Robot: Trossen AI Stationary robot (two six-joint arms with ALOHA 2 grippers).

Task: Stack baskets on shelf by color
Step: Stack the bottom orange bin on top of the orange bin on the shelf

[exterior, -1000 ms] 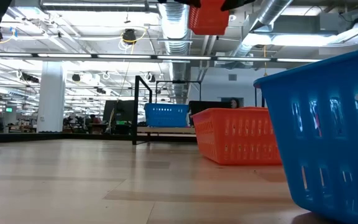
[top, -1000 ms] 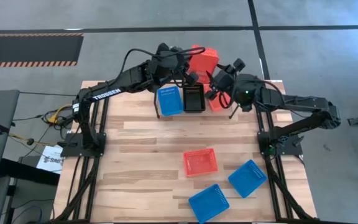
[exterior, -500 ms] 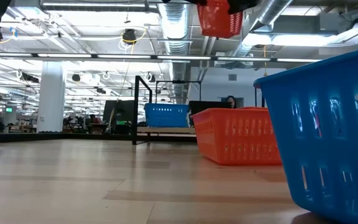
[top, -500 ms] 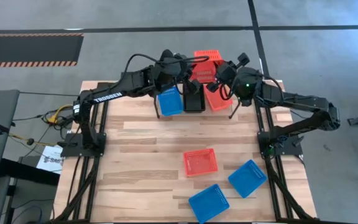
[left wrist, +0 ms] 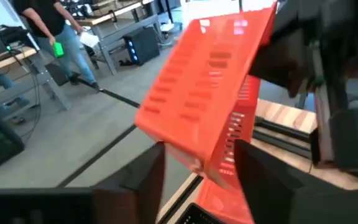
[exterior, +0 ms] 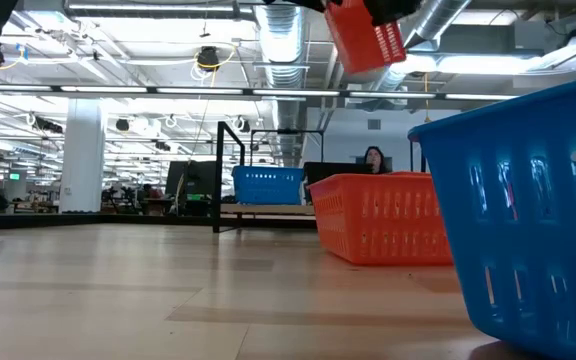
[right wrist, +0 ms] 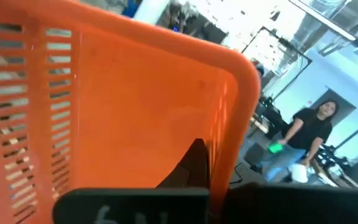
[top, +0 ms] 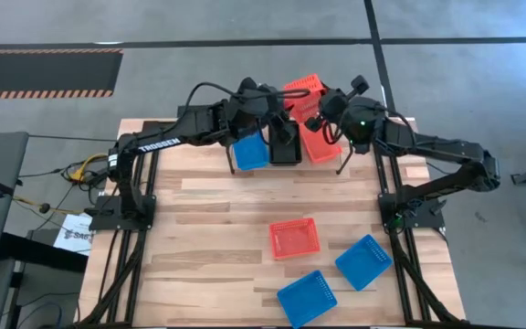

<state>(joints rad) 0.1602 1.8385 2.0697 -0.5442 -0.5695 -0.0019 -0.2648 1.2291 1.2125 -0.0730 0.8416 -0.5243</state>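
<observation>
A red-orange basket [top: 301, 94] hangs tilted in the air above the shelf [exterior: 258, 208] at the table's far edge. My right gripper [top: 323, 110] is shut on it. My left gripper [left wrist: 197, 177] is open, with its fingers standing on either side of that basket's lower corner. On the shelf sit a blue basket [top: 251, 149], a black basket [top: 286, 146] and another red-orange basket [top: 323, 144], each on its bottom. My right gripper holds the raised basket by a wall near one corner [right wrist: 219, 134], coming level from the table's right side. One dark finger [right wrist: 194, 165] lies against the wall's near face; the wall hides the other. The basket is clear of the shelf and tipped [exterior: 368, 40].
On the near half of the table lie a red-orange basket [top: 294, 238] and two blue baskets [top: 363, 261] [top: 306, 298]; one blue basket fills the low view's right side [exterior: 528, 220]. A person [right wrist: 306, 134] stands in the room beyond the table.
My right gripper has shut on the raised red-orange basket and my left gripper has opened and let it go. The basket has shifted a little toward the table's right and tipped over to a slant.
</observation>
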